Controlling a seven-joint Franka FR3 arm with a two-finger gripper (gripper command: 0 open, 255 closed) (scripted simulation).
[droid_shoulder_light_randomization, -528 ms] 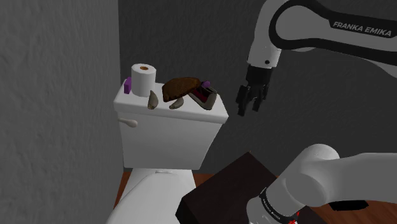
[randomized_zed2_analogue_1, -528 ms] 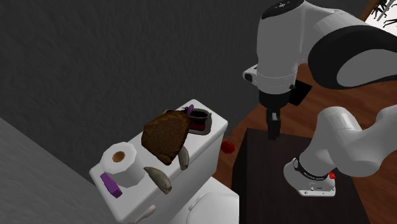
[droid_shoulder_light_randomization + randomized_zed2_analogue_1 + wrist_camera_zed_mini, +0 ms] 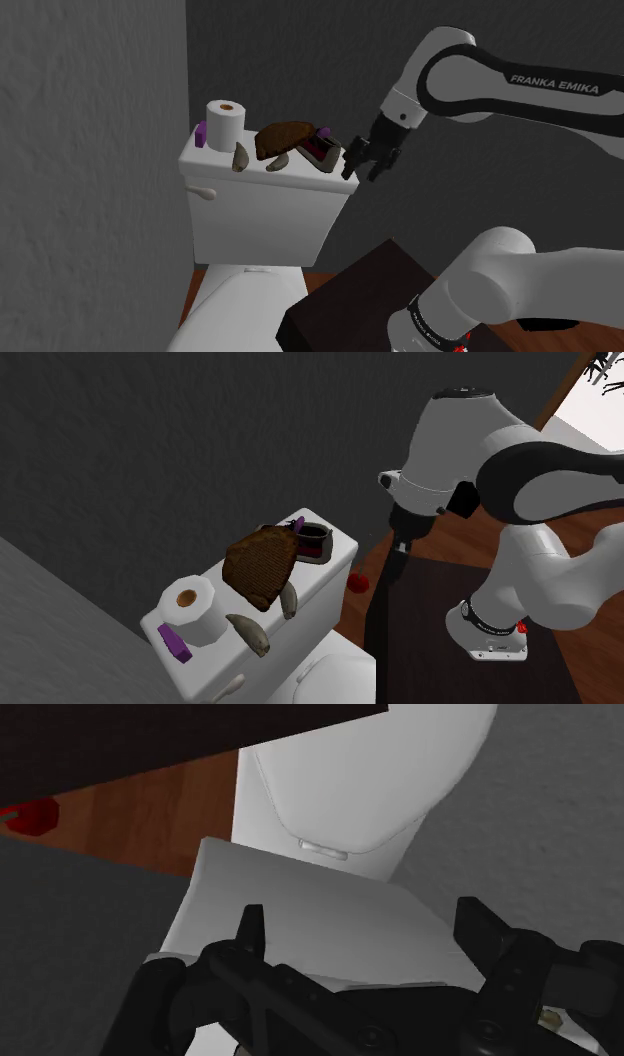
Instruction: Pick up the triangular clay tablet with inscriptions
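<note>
The brown triangular tablet (image 3: 283, 138) with lined inscriptions leans on top of the white toilet tank (image 3: 265, 205), between a toilet paper roll (image 3: 226, 122) and a dark red cup (image 3: 320, 150). Its ridged face shows in the second exterior view (image 3: 260, 564). My black gripper (image 3: 358, 168) hangs just off the tank's end nearest the cup, tilted toward the tank and a short way from the tablet. In the wrist view the gripper (image 3: 365, 929) is open, its fingers (image 3: 250, 929) standing apart over the tank's white side (image 3: 300, 914) with nothing between them.
Two grey horn-shaped pieces (image 3: 252, 633) and a purple object (image 3: 175, 642) also lie on the tank lid. A small red thing (image 3: 357, 582) sits on the wooden floor beside the toilet. My dark stand (image 3: 350, 300) is below. A grey wall (image 3: 90, 150) rises behind the tank.
The gripper has moved toward the tank's cup end, lowered a little and tilted toward the tank. Objects on the tank have not moved.
</note>
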